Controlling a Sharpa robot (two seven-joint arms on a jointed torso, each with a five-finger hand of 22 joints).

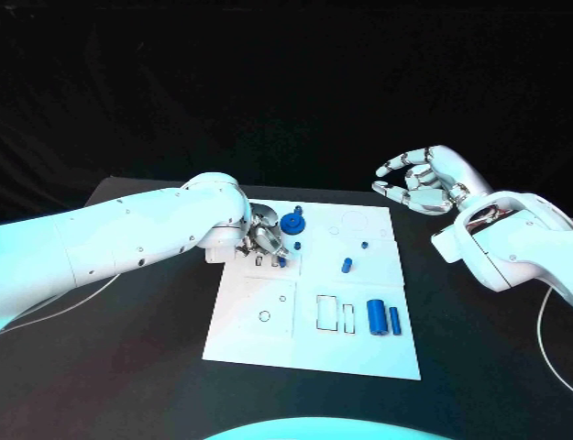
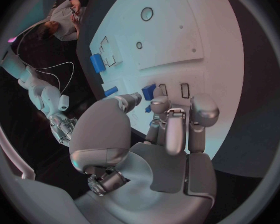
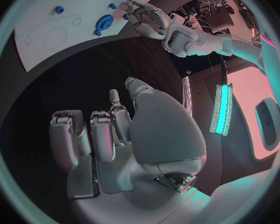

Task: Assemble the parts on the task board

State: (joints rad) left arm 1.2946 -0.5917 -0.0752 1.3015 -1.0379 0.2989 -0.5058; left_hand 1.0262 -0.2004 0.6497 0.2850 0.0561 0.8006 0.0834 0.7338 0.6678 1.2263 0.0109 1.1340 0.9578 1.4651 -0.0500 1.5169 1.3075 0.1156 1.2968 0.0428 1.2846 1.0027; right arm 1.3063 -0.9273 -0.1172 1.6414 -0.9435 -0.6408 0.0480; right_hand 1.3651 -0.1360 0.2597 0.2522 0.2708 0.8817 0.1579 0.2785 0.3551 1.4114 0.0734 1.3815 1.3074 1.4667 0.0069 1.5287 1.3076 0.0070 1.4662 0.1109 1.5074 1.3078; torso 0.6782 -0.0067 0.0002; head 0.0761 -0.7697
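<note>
Part (image 2: 149,91), small and blue, sits at the fingertips of the left robot hand (image 1: 262,234), right beside two dark slots (image 2: 185,90) on the near-left area of the board (image 1: 366,353). In the left wrist view the thumb and a finger close toward this part from either side; whether they already pinch it I cannot tell, so grasp unconfirmed. Judgement: step in hand is seating this part into one of the adjacent slots. To do it well, confirm a firm pinch first, keep the part's long side square to the slot outline, lower straight and press only once the edges line up; a skewed entry would likely jam or tip it. The other fingers should stay off the board so they do not nudge neighbours. Nearby on the board: blue gear (image 1: 295,225) just beyond the left robot hand, a small blue peg (image 1: 364,245) and a short blue piece (image 1: 346,266) toward the middle, two blue cylinders (image 1: 384,317) lying side by side near the front right, next to empty rectangular outlines (image 1: 328,313). Several recesses are unfilled, so the task looks far from done. Right robot hand (image 1: 423,181) hovers above the worktop (image 1: 127,357) past the board's far-right corner, fingers curled loosely, holding nothing, well apart from all parts.
</note>
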